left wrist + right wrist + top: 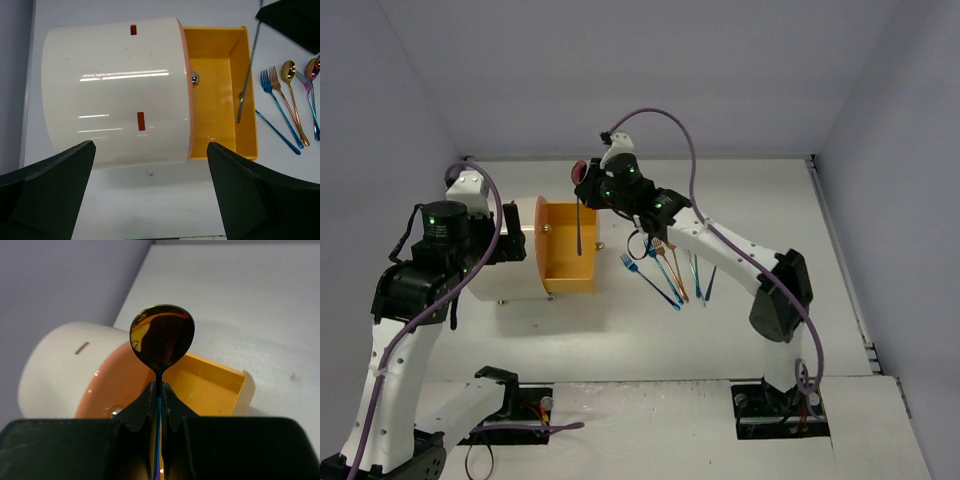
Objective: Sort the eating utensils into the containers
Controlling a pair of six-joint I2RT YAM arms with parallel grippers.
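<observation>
Iridescent along its handle and dark copper in the bowl, a spoon (162, 340) stands upright in the right jaws. They are pressed shut on the handle just below the bowl, so the bowl rises clear above them and the thin handle hangs straight down beneath. From overhead and from the left wrist view, the handle hangs over the open orange drawer (220, 125), close to the wall farthest from the cabinet. Whether its tip touches the drawer floor cannot be told.

That drawer is slid out of a cream-white drum-shaped cabinet (110, 90) standing on the table (740, 180). Just beyond the drawer's outer wall the other utensils (670, 272) lie fanned on the table, among them a blue fork (265, 80), a gold spoon (288, 70) and a purple spoon (314, 67).

The right arm (720, 240) reaches from its base at the near right diagonally across the table, elbow bent and raised, with its wrist above the drawer's far end. The left arm (420, 280) is folded upward, its wrist above the cabinet. The left jaws are spread wide with nothing between them, and their dark fingers (50, 185) frame the cabinet's near side from above.
</observation>
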